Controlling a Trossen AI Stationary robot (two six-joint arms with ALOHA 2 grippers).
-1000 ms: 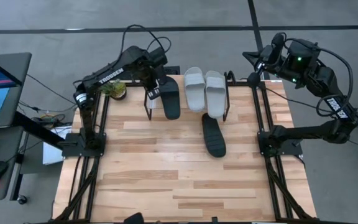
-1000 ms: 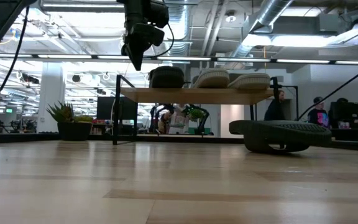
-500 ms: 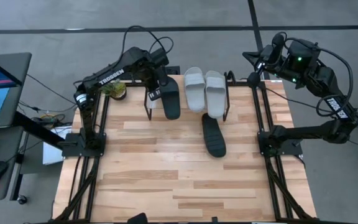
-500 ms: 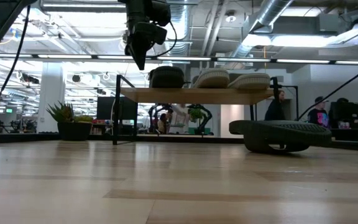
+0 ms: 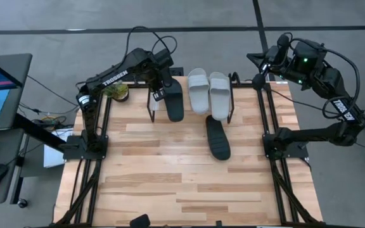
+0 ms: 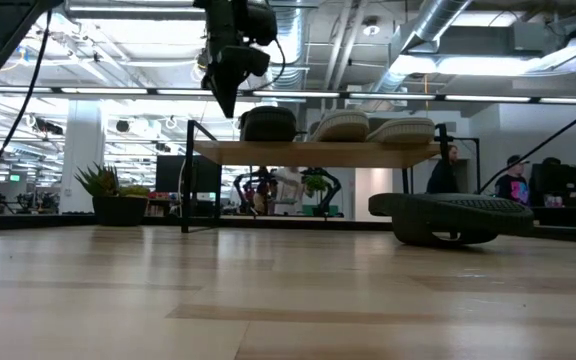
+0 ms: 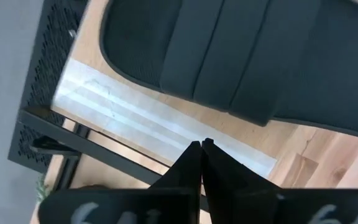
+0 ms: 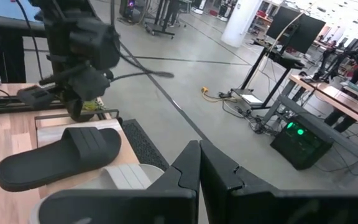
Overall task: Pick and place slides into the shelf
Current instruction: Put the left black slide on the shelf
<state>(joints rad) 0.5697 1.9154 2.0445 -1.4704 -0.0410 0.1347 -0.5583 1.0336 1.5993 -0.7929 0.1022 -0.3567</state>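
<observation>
High view: three slides (image 5: 198,90) on the shelf (image 5: 233,95), one off; both grippers (image 5: 155,95) closed, empty.

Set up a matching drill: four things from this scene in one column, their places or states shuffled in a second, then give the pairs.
Things:
1. black slide by the left gripper
2. two light grey slides
3. other black slide
4. right gripper

Places or states:
A. lying on the table, in front of the shelf
B. shut, raised off the table's far right corner
C. side by side on the shelf
D. on the shelf's left part, next to the shut left gripper

Pairs: 1-D, 2-C, 3-A, 4-B
</observation>
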